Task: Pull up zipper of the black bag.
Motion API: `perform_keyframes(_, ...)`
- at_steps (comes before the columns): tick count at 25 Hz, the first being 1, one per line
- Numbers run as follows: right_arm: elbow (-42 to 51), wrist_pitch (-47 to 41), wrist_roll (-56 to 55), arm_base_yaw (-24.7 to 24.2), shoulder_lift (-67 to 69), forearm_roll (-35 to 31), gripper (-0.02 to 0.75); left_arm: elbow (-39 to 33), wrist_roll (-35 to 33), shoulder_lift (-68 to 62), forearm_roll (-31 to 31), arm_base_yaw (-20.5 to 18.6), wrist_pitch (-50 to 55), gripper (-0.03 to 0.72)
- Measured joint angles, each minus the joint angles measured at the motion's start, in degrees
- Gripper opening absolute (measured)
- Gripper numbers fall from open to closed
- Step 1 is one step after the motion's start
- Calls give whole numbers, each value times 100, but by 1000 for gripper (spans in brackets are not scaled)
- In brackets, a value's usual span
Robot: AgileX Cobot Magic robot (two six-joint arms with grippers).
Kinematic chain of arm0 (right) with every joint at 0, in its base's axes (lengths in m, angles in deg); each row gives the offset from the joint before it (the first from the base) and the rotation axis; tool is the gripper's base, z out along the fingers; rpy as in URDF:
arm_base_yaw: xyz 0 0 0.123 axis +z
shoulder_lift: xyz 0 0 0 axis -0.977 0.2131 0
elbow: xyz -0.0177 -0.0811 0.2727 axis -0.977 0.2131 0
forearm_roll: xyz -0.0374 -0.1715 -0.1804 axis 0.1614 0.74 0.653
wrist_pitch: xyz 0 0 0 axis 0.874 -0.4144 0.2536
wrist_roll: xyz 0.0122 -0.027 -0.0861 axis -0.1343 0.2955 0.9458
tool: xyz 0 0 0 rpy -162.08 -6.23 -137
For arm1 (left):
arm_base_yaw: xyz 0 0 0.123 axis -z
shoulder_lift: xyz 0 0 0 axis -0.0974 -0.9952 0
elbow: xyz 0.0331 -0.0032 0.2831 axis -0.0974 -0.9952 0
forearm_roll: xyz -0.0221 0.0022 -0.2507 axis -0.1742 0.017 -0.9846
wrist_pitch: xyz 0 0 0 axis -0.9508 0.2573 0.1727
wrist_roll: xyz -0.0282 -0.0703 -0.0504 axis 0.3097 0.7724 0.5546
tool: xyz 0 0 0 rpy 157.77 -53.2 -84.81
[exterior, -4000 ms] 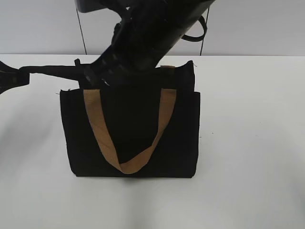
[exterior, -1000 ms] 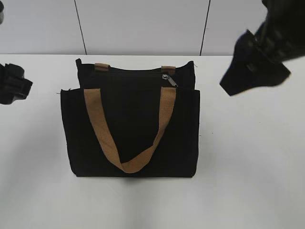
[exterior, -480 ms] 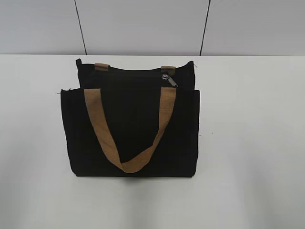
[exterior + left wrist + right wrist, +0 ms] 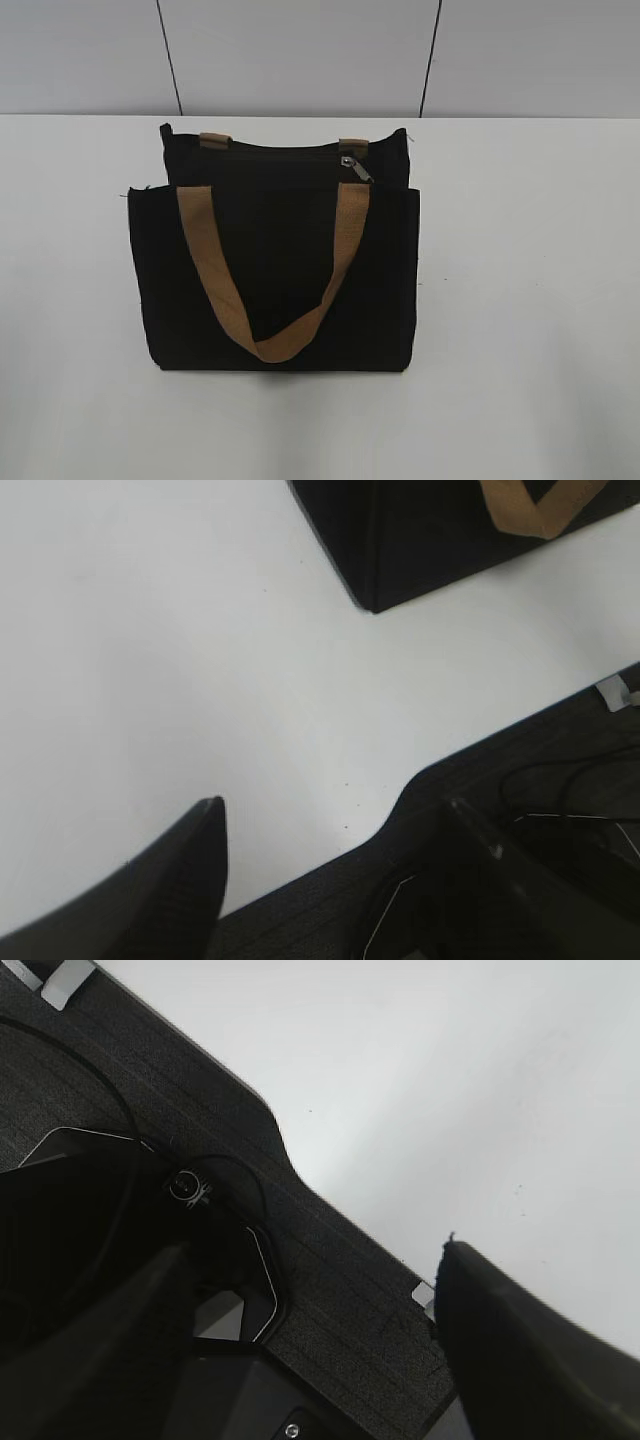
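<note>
Both arms had pulled clear of the black bag (image 4: 275, 270) by the time we looked, leaving it alone on the white table (image 4: 520, 300), where four seconds before one arm had loomed over its top edge. We found the zipper (image 4: 352, 168) resting near the right end of its track, beside a tan handle (image 4: 275, 290), so we judged the pull finished. Back at the table's near edge, the left gripper (image 4: 330, 870) and right gripper (image 4: 310, 1330) hung with jaws spread, holding nothing.

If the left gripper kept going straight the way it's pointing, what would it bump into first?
Probably the white table. The left gripper points across bare tabletop, with nothing between its open fingers. The black bag sits farther ahead, off to the right, though depth is hard to judge.
</note>
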Motion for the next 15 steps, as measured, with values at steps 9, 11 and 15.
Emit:
perform_keyframes(9,6,11,-6,0,-4,0,568,-17,-678,19,-456,0,-20,470)
perform_keyframes(11,6,11,-19,0,-4,62,568,-17,-712,19,-478,0,-20,480)
perform_keyframes(15,6,11,-45,0,-4,322,568,-17,-732,19,-495,0,-20,485)
